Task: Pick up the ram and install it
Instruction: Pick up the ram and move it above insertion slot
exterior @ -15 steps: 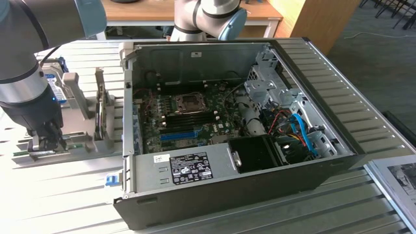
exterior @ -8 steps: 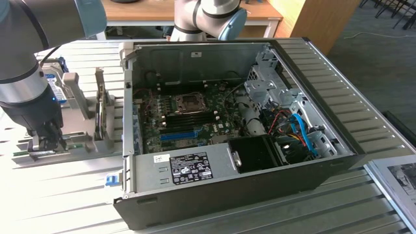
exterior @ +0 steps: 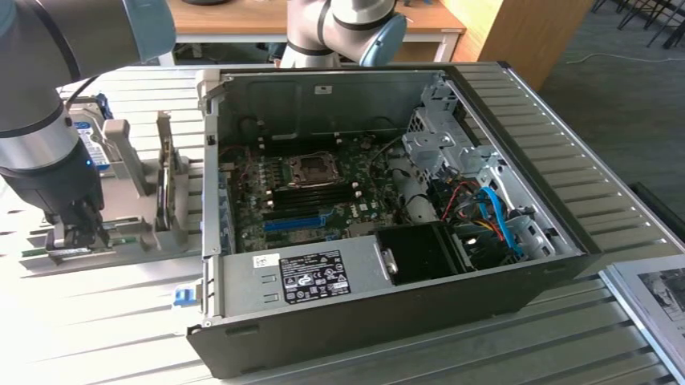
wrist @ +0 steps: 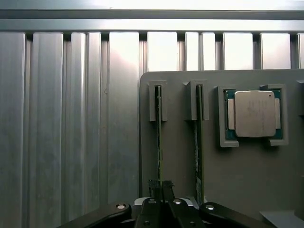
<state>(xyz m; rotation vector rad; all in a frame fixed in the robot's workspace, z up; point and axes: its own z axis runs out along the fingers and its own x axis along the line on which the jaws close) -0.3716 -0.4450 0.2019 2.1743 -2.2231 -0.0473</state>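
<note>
Look at the wrist view first. Your pincer (wrist: 160,186) is narrow, and its two tips press on either side of the ram (wrist: 158,137). You see the ram only from its thin edge, so it looks like a dark line standing in a slot of the gray holder (wrist: 180,156). Its chips and label are turned away from you. The bit of the ram between the tips is covered by the pincer.

A second stick (wrist: 198,137) stands in the next slot, just beside the ram, and it is edge-on too. Near that lies the square silver chip (wrist: 255,114) in its own little frame. The holder is cut off by the edge of the picture. It rests on the ribbed metal bench (wrist: 61,142).

In the exterior view, the arm (exterior: 43,120) reaches down at the exterior view's left and hides much of the holder. The pincer there is dark and low, and you cannot make out the ram between its tips. A drive with a blue and white label (exterior: 104,152) peeks out from behind the arm. The open computer case (exterior: 374,208) lies on the bench to the exterior view's right of the holder, apart from the pincer.
</note>
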